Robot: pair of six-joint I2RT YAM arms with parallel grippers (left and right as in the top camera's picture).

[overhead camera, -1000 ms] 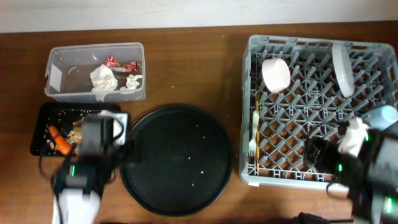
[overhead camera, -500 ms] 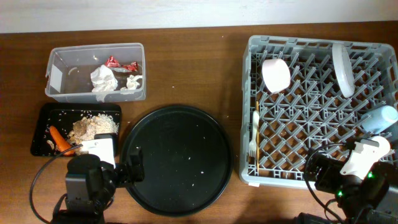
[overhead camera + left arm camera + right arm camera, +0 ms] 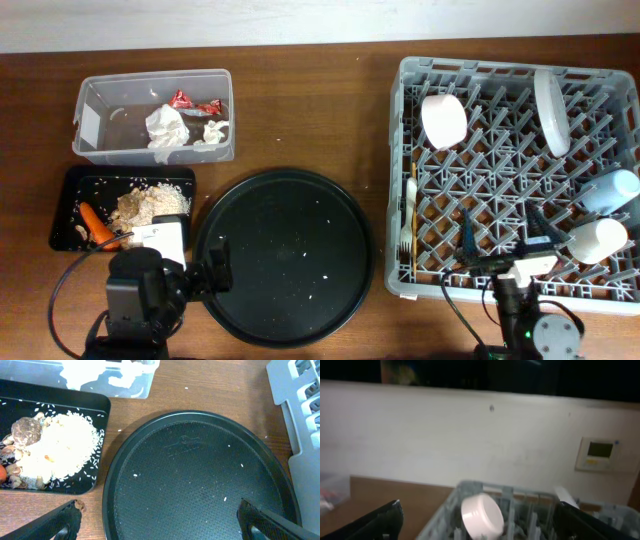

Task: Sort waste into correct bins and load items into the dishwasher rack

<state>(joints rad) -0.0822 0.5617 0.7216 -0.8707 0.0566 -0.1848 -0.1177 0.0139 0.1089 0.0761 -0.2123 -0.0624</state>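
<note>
The clear tub (image 3: pixel 100 120) holds white tissues (image 3: pixel 166 127) and a red wrapper (image 3: pixel 181 99). The shallow black tray (image 3: pixel 72 185) holds a carrot piece (image 3: pixel 95 224) and beige food scraps (image 3: pixel 140 205), which also show in the left wrist view (image 3: pixel 55 450). The grey rack (image 3: pixel 520 285) holds a pinkish bowl (image 3: pixel 445 118), a white plate (image 3: pixel 551 110), a light blue cup (image 3: pixel 610 190), a white cup (image 3: pixel 597 240), a fork and spoon (image 3: pixel 408 215) and chopsticks (image 3: pixel 415 235). My left gripper (image 3: pixel 200 275) is open and empty over the round tray's left edge. My right gripper (image 3: pixel 503 240) is open and empty at the rack's front.
A large round black tray (image 3: pixel 285 255) with a few crumbs lies between the bins and the rack; it fills the left wrist view (image 3: pixel 200 475). The right wrist view looks along the rack (image 3: pixel 445 515) past the bowl (image 3: pixel 481 515) to a white wall.
My right gripper has moved further in over the rack; the white cup lies in the rack's right front. My left arm drew back from the black tray.
</note>
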